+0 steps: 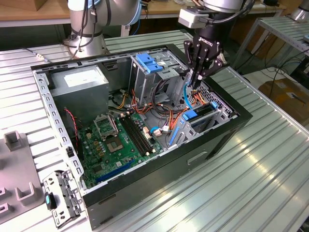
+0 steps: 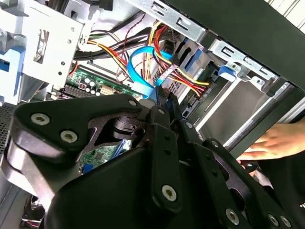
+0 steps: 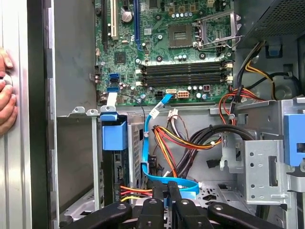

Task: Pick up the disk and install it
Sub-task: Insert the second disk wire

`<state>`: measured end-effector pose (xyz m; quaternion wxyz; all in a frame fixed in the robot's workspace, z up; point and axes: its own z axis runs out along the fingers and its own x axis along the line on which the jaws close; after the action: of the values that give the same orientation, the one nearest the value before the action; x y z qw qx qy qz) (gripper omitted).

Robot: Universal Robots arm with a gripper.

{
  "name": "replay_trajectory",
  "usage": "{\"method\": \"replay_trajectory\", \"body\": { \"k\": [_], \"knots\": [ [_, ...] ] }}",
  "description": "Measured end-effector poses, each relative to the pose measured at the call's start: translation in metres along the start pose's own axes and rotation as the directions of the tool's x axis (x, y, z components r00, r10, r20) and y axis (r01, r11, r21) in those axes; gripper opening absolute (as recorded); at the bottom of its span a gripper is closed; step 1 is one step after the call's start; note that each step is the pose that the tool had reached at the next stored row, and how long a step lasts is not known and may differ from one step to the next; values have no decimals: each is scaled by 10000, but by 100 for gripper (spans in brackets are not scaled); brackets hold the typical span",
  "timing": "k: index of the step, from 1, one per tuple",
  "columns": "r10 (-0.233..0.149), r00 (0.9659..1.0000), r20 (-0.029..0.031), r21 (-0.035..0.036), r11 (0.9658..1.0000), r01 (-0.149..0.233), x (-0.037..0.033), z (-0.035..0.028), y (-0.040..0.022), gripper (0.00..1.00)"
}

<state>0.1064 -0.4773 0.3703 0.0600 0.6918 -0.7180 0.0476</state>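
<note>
At the exterior view's left, one grey power-supply box [image 1: 79, 79] hugs the case [image 1: 145, 193] wall. The motherboard [image 1: 120, 140] lies open mid-case, with one blue-topped cage [image 1: 149, 65] behind. The tool [image 1: 194, 83] is over the cable-crowded right corner, pinched on one blue data cable [image 3: 151, 124]. One disk [image 1: 202, 114] stands in its bay below. One hand [image 3: 5, 93] rests outside.

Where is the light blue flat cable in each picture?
Exterior view: the blue cable runs down beside the gripper, inside the case.
Second wrist view: it loops just beyond the gripper.
First wrist view: it runs from the motherboard to the gripper.
Shared landmark: the gripper, always next to the cable.
</note>
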Motion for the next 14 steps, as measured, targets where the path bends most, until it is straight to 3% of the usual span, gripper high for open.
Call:
{"method": "replay_trajectory", "body": {
  "k": [14],
  "knots": [
    [-47, 10000, 3, 22, 10000, 47, 192, 57, 60, 16]
  ]
}}
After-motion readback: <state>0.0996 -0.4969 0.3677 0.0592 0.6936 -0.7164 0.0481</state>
